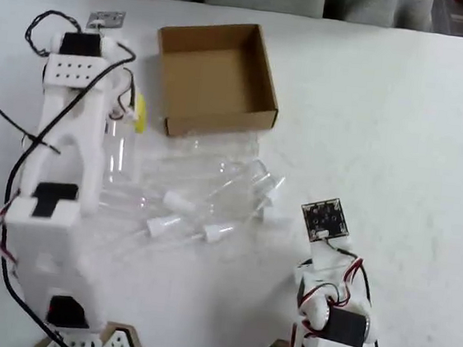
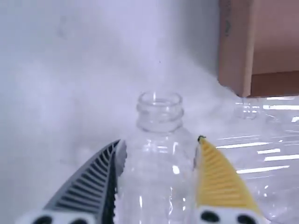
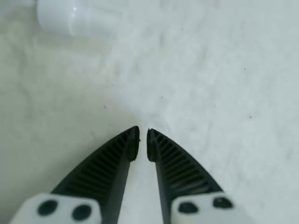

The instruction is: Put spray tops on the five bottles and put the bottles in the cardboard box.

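The clear bottle (image 2: 159,154) sits in the left gripper (image 2: 160,141), grey finger on one side and yellow on the other, both pressed against its body just below the shoulder. Its threaded neck is open, with no spray top on it. From above, that bottle (image 1: 116,149) is on the white table (image 1: 403,117) just beside the near left corner of the cardboard box (image 1: 217,77), with the left gripper (image 1: 131,116) over it.

The box stands open-topped, and its brown floor shows bare from wall to wall. In the left wrist view one corner of it (image 2: 254,46) rises close behind the held bottle.

The other bottles (image 1: 223,177) lie on their sides in a loose heap just in front of the box, some touching. (They are so clear against the table that I can't count them.) White spray tops (image 1: 177,201) are scattered along the near edge of the heap; whether any is screwed onto a bottle I cannot tell.

The right gripper (image 3: 142,133) is off to the near right of the heap, its black fingers clenched almost tip to tip with nothing between them, pointing down at bare table. One white spray top (image 3: 74,18) lies a little beyond its tips.
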`<act>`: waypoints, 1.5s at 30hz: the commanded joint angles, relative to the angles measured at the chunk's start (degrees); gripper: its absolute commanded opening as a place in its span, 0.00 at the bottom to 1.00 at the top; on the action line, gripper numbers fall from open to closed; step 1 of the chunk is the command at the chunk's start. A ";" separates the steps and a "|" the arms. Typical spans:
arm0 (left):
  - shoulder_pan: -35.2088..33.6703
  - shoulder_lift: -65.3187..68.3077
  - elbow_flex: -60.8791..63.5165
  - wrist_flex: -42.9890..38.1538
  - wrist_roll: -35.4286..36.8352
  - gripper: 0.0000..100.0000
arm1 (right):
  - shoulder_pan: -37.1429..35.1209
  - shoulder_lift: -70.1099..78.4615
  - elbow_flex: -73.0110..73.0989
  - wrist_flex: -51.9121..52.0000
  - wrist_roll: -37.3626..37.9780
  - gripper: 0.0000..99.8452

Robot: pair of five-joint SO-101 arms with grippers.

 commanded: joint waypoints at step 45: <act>-3.03 -58.59 74.73 -63.38 0.09 0.02 | -15.25 28.97 -30.68 -10.59 -7.56 0.02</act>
